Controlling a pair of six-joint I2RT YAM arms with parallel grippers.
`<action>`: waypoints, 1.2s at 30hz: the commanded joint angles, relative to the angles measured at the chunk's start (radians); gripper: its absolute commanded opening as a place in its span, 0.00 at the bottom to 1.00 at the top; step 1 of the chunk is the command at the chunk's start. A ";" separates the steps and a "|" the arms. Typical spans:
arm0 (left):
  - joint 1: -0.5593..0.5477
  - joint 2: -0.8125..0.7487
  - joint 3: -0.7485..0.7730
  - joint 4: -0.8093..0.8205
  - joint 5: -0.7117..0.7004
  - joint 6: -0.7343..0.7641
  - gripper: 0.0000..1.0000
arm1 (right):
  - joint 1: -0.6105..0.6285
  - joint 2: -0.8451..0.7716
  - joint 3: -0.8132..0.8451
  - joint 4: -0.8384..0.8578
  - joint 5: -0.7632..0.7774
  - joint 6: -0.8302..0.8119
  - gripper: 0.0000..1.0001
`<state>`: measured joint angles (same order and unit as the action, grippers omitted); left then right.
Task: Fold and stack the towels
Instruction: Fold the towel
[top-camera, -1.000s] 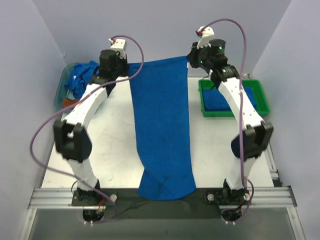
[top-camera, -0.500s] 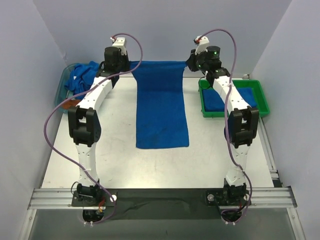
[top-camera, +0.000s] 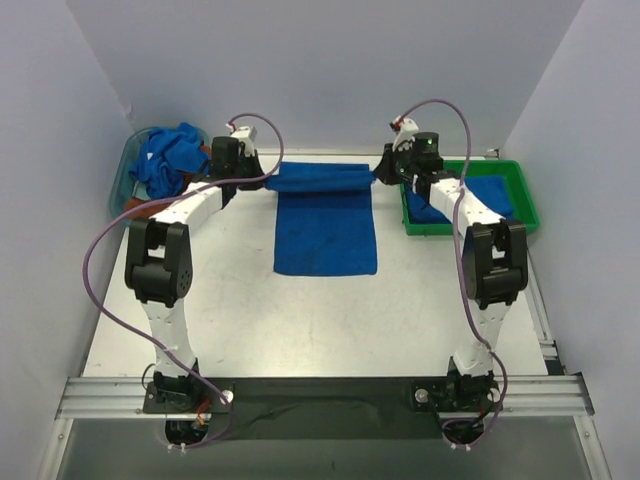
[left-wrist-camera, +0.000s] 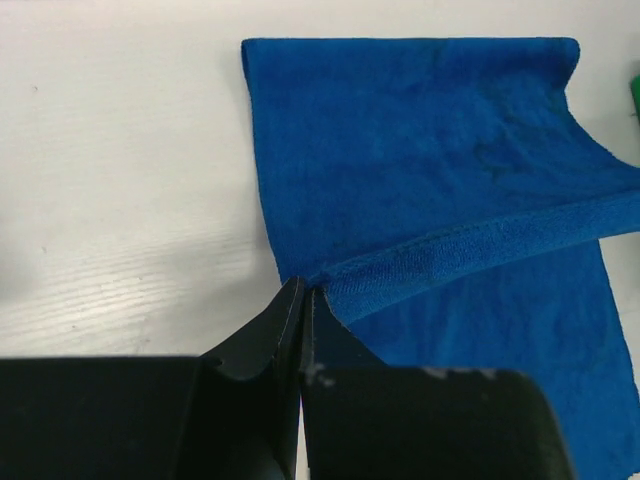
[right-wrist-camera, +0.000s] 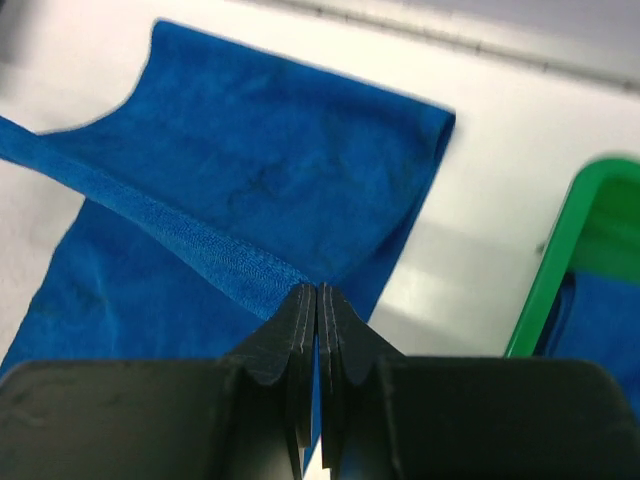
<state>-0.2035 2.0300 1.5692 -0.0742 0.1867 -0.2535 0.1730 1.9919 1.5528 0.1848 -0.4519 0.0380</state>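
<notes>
Item under inspection: one royal-blue terry towel (top-camera: 325, 235), lying at the centre of the table (top-camera: 200, 310), between the two arms. Its near portion rests flat on the surface; its far edge is lifted and stretched as a band between the grippers. The left gripper (left-wrist-camera: 303, 296) is closed on the far-left corner, jaws pinched together over the hem. The right gripper (right-wrist-camera: 316, 296) is likewise clamped on the far-right corner, with the hem running out from between its fingers. The hem sags slightly between the two holds, and the cloth drapes from it without any stiffness. Assessment: the material is soft, light and limp; it keeps no shape of its own and will follow whichever corner is carried. The pile looks grippy, so slipping from the jaws appears unlikely, though a thin pinch on the hem alone could pull free under a sideways tug. The corners on the stitched hem are the soundest places to hold, taken as a pair and kept level so the fold lands square. A folded towel (top-camera: 490, 195) sits in the green tray (top-camera: 527, 215) to the right; a heap of towels (top-camera: 165, 160) fills the clear bin (top-camera: 118, 190) to the left.
</notes>
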 joint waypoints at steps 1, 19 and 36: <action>0.003 -0.126 -0.052 0.080 0.062 -0.036 0.00 | -0.021 -0.137 -0.086 0.030 0.002 0.036 0.00; -0.123 -0.418 -0.421 -0.059 -0.052 -0.104 0.00 | -0.021 -0.473 -0.493 -0.065 0.018 0.085 0.00; -0.114 -0.281 -0.567 -0.254 -0.101 -0.300 0.00 | -0.029 -0.240 -0.619 -0.206 -0.048 0.306 0.00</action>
<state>-0.3302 1.7893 1.0420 -0.2649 0.1341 -0.4961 0.1574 1.7611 0.9348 0.0193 -0.5137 0.3191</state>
